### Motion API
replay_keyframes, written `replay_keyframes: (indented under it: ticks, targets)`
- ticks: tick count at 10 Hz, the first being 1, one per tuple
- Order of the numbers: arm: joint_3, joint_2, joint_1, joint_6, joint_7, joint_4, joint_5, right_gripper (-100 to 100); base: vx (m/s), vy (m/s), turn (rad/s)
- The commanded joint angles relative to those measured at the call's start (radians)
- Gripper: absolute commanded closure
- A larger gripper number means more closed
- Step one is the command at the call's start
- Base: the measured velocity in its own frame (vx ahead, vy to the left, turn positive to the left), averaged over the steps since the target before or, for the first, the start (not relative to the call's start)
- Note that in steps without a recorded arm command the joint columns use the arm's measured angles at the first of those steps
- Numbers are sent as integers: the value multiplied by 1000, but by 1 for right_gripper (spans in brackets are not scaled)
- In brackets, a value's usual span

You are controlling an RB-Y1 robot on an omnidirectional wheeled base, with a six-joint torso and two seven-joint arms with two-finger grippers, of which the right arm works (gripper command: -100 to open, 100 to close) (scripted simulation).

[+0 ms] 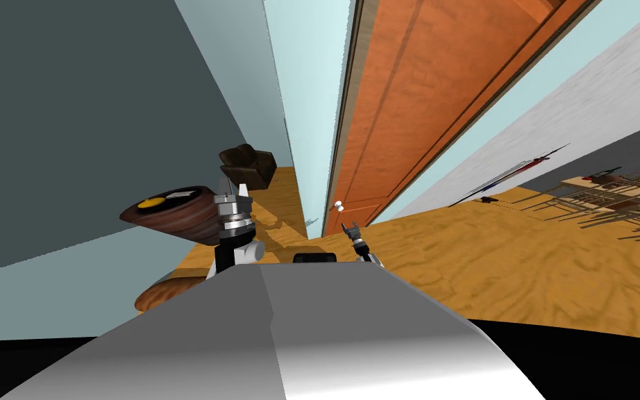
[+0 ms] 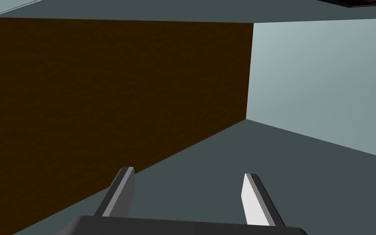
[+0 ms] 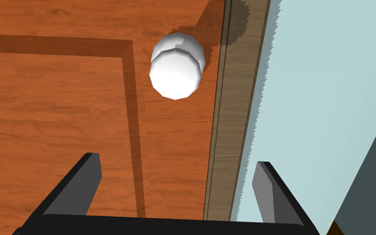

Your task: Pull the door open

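Door (image 3: 52, 122) looks shut, nothing pulled yet. Right gripper (image 3: 179, 161) spread, short of white knob (image 3: 177, 67), no grasp. Left gripper (image 2: 189, 173) spread, idle. Remaining: grasp, pull.

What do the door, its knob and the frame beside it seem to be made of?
The door: orange-brown wood, matte; grain streaks show. The knob: plain white, smooth, faintly shiny; could be plastic, ceramic or painted metal. The frame: duller grey-brown wood, with fine grain lines.
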Motion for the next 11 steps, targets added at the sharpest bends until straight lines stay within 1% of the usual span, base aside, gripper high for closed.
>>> replay_keyframes:
  ticks: [1, 2, 3, 4, 5, 6, 7, 8, 9, 10, 11]
  targets:
    - [-2, -1, -10, -9, 23, 31, 7, -100, 86, -53, 35]
    - [-2, -1, -12, -11, 28, 38, 9, -100, 58, -39, 15]
    - [-1, -1, -6, -7, 21, 25, 8, -100, 24, -17, 4]
    - [-21, -2, -16, -5, 34, 43, -4, -100, -6, 15, 267]
    - [-43, -3, -26, -3, 45, 59, -16, -100, -11, 31, 371]
    - [-56, -4, -32, -1, 52, 69, -24, -100, -8, 28, 236]
    - [-85, -5, -46, 3, 67, 91, -41, -100, 5, 25, 315]
    - [-101, -6, -53, 5, 75, 103, -51, -100, 21, 8, 295]
    - [-101, -6, -53, 5, 75, 103, -51, -100, 20, -8, 37]
    - [-117, -6, -61, 7, 83, 115, -60, -100, 17, -5, 76]
    - [-133, -7, -69, 10, 91, 128, -70, -100, 29, -8, 227]
